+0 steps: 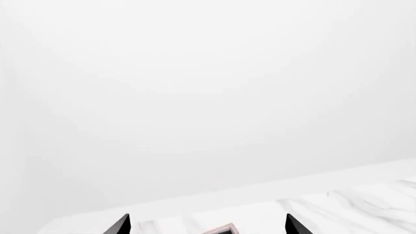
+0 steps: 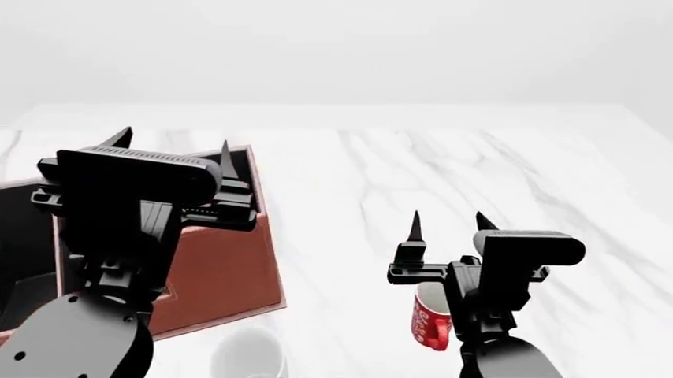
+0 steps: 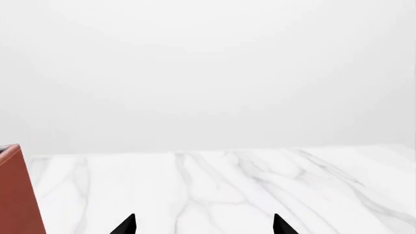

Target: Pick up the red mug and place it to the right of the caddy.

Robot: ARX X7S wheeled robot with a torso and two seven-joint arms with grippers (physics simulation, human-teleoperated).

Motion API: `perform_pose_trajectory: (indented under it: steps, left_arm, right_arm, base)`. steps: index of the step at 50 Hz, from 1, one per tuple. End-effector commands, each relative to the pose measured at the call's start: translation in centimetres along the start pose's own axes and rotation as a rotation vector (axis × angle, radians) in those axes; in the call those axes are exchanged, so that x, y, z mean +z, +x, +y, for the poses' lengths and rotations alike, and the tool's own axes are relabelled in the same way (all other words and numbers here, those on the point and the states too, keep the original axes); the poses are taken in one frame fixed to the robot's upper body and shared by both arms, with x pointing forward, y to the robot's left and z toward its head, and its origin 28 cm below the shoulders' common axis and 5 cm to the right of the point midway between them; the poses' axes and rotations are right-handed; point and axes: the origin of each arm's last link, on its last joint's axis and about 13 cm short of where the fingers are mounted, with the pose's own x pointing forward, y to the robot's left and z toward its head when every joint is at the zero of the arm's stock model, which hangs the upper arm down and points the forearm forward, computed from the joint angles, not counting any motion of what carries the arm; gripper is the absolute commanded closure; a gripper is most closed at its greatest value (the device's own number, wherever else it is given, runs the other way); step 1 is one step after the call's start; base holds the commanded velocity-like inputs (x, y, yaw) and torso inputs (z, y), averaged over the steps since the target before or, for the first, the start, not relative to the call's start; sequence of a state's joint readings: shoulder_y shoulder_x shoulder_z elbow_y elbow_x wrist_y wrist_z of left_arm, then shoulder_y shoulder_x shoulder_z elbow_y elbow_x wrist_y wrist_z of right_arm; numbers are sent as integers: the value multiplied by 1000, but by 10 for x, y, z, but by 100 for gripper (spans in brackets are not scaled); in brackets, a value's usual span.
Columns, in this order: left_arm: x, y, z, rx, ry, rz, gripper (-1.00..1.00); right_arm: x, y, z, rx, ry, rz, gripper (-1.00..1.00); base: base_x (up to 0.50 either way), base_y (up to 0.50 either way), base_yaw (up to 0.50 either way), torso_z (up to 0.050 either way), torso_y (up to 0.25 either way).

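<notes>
Marble counter [image 2: 442, 181]: white with grey veining, filled most of the head view; its far edge met a plain white backdrop.

Caddy [image 2: 226, 268]: reddish-brown box, black-lined inside, stood at the counter's left side toward the near edge. Left arm hid much of it. A sliver of its red wall also showed at the border of the right wrist view [image 3: 16, 195].

Left gripper [image 2: 170, 150]: raised above the caddy, two pointed black fingertips spread apart, nothing between them. Left wrist view showed both tips apart over the marble.

Right gripper [image 2: 449, 224]: over the counter right of the caddy, tips likewise parted and empty; confirmed in the right wrist view.

White mug [image 2: 247, 354]: near edge, just in front of the caddy's near right corner.

Red mug [image 2: 429, 319]: upright on the counter near the near edge, right of the caddy and well apart from it, partly hidden under the right arm. Not gripped.
</notes>
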State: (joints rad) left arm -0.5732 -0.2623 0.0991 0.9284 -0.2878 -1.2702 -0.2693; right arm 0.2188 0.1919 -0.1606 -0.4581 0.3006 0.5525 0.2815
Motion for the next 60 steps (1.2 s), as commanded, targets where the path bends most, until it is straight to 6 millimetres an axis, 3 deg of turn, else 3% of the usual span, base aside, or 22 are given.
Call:
perform_pose_trajectory:
  steps: [1, 11, 15, 20, 25, 36, 60]
  left_arm:
    - [2, -2, 3, 10, -23, -14, -100]
    - [1, -2, 3, 8, -24, -10, -100]
    - [1, -3, 3, 9, -26, -11, -100]
    - [1, -3, 2, 7, -25, -9, -100]
    - [1, -3, 1, 3, -22, -9, -100]
    - [2, -4, 4, 13, -24, -9, -100]
    - [3, -4, 4, 19, -19, -13, -100]
  right_arm:
    - [2, 1, -1, -6, 15, -5, -100]
    - [4, 1, -3, -28, 22, 16, -100]
    - [8, -8, -8, -92, -1, 3, -100]
    - [5, -34, -21, -59, 25, 12, -100]
    - [-2, -61, -31, -39, -57, 74, -100]
    - [-20, -88, -37, 32, -110, 137, -100]
    - [-52, -102, -40, 106, -165, 269, -100]
  base:
    - [0, 0, 0, 0, 0]
    - [100, 0, 0, 0, 1]
    - [0, 0, 0, 0, 0]
    - [0, 0, 0, 0, 0]
    - [0, 0, 0, 0, 0]
    - [0, 0, 0, 0, 0]
    - [0, 0, 0, 0, 0]
